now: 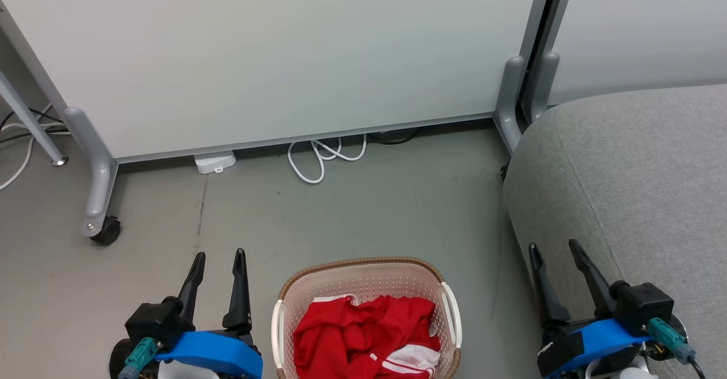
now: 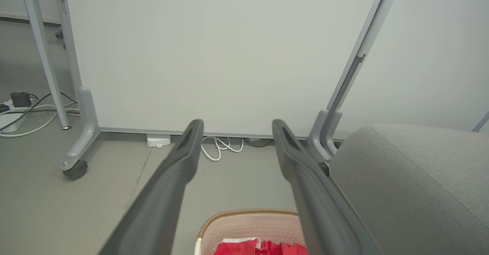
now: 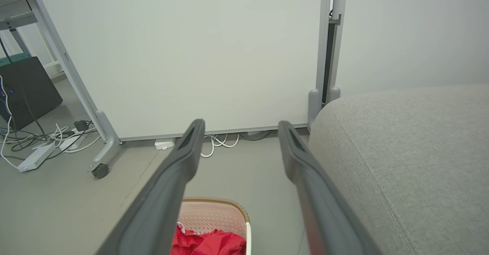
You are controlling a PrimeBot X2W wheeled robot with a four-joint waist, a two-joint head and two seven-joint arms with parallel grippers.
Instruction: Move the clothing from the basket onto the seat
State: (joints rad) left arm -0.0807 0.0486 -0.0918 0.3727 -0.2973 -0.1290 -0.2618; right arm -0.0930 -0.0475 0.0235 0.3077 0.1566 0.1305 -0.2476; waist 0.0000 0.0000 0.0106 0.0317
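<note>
The basket [image 1: 363, 266] is cream plastic punched full of little holes. It's a rounded rectangle with a brown woven-look band around the rim and a white handle [image 1: 452, 311] on each side. It sits on the smooth grey floor [image 1: 341, 220], roughly between the two grippers in the head view.

The clothing [image 1: 363, 333] is all inside the basket, a crumpled heap of soft, slightly shiny bright red fabric. White stripes and white trim peek out near the front, and the pile nearly fills the basket side to side.

The seat [image 1: 642, 186] is off to the basket's right with a strip of floor between them. It's a big cushion in grey woven upholstery with fat rounded edges and a stitched seam running across it.

The left gripper [image 1: 219, 254] and right gripper [image 1: 553, 245] both have long, dark matte fingers that taper to the tips. Both are spread wide with nothing in them.

Behind everything is a smooth pale panel [image 1: 284, 55] in a grey metal frame, with a looped white cable [image 1: 318, 163] under it.
</note>
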